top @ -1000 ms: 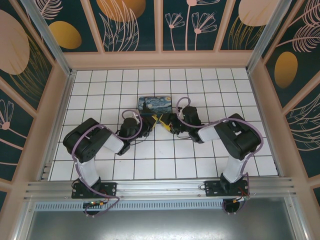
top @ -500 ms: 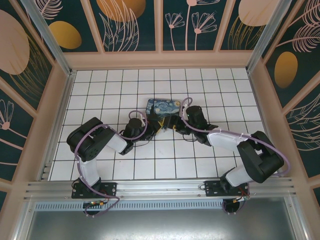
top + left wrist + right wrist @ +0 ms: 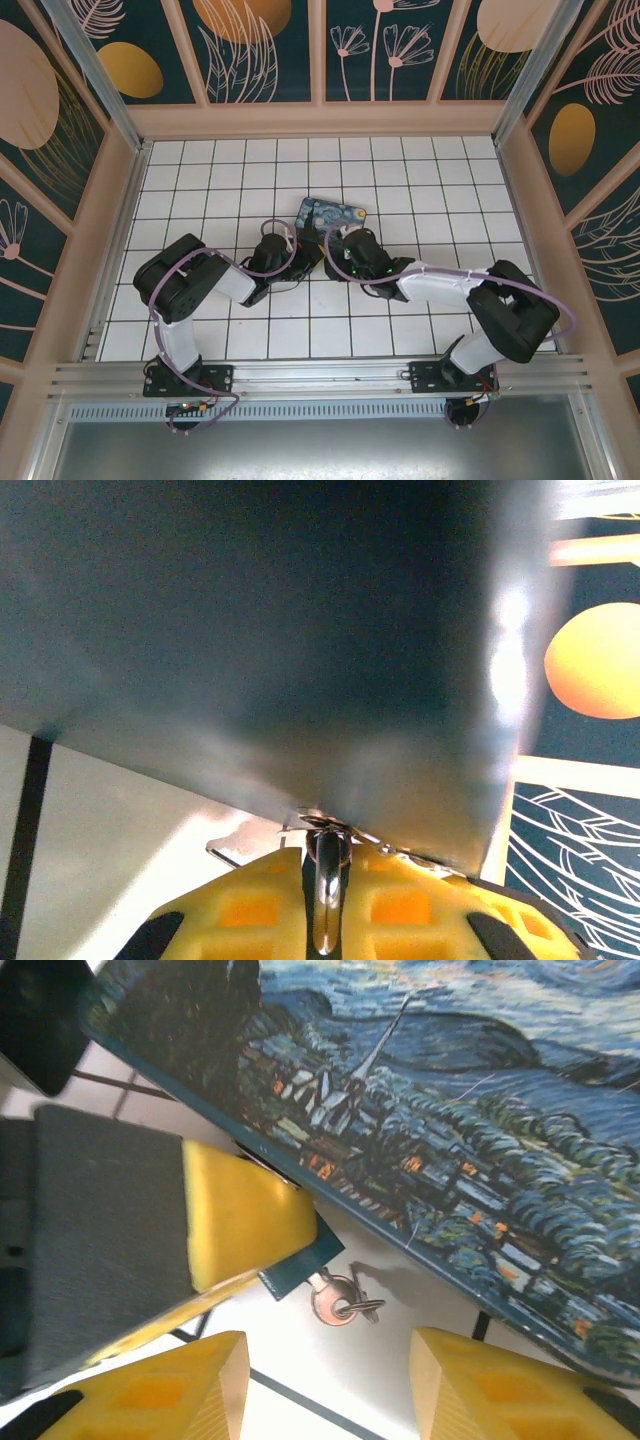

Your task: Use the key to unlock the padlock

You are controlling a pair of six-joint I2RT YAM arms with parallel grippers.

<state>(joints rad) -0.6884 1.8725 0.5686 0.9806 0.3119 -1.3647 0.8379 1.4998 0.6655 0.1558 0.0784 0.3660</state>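
Pinching the padlock (image 3: 296, 1270), your left claw (image 3: 325, 880) is closed; your right claw (image 3: 330, 1355) stands spread before the key (image 3: 342, 1306).

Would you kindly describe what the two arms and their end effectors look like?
The left arm and right arm both have bulky black joints joined by white links, with purple cables looping along them. The left end effector and right end effector have yellow fingers with moulded rectangular recesses.

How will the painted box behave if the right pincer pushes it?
The painted box appears to lie flat and wide on smooth tiles, so it probably slides or pivots rather than tips. Its straight edges suggest it is stiff.
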